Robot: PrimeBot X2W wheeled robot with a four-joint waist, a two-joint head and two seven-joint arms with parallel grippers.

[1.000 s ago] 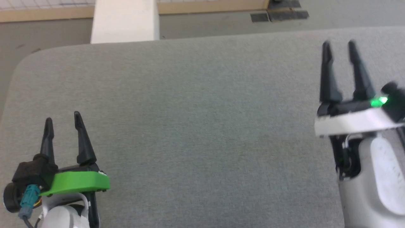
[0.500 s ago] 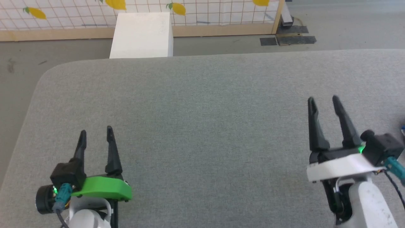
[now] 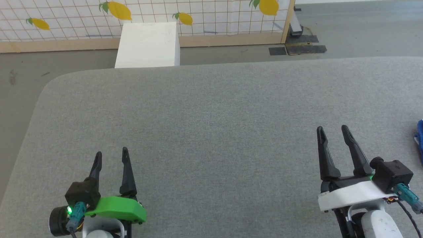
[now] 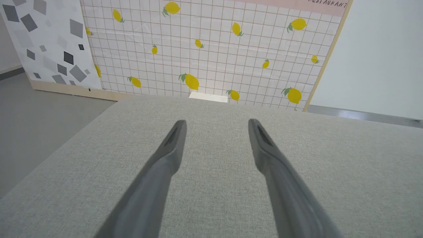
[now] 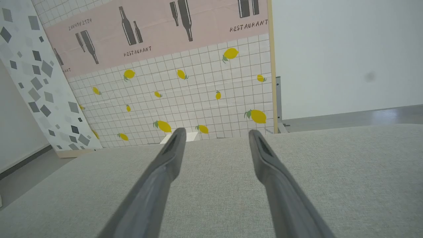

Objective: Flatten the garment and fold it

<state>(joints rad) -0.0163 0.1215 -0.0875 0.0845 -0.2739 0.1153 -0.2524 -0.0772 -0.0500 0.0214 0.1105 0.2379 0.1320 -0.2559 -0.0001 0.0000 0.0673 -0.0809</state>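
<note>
Currently held: nothing; left gripper (image 3: pixel 111 152) and right gripper (image 3: pixel 332 128) both spread, empty.
Garment (image 3: pixel 420 138): blue sliver toward right edge of table (image 3: pixel 211 132), mostly cut off.
Bearing: rightward of right gripper, the nearer arm.
Long axis: cannot tell.

Bright, even light; wrist views perhaps slightly soft.
</note>
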